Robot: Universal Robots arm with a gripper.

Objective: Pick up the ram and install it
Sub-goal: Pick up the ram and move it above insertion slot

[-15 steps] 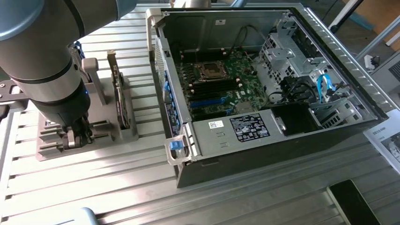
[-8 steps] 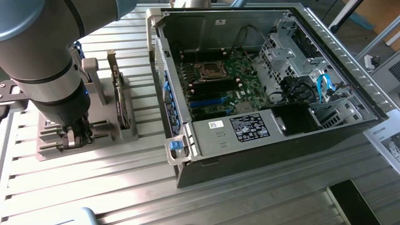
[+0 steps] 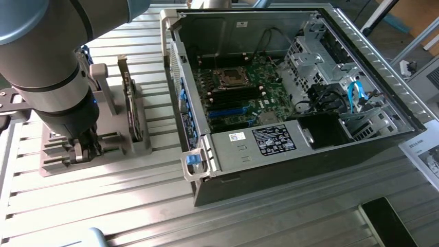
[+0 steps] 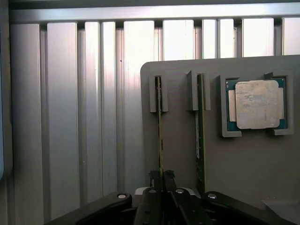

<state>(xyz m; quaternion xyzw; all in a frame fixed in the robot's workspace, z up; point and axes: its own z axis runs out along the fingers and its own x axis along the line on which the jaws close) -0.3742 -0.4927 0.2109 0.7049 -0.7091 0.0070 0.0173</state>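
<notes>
The hand (image 4: pixel 161 182) is pinched nearly shut on the ram (image 4: pixel 160 131), which stands on edge in its slot of the grey holder (image 4: pixel 178 150) on the worktop (image 3: pixel 123 206). In the exterior view, the open computer case (image 3: pixel 226 31) lies at three o'clock from the hand.

Second ram (image 4: pixel 200 140) perhaps close beside ram (image 4: pixel 159 133)

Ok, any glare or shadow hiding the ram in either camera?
Wrist view: the table slats glare bright, yet the ram in the gripper shows dark against the shaded grey holder. Exterior view: uneven light, dark shadow in the computer case corner.
</notes>
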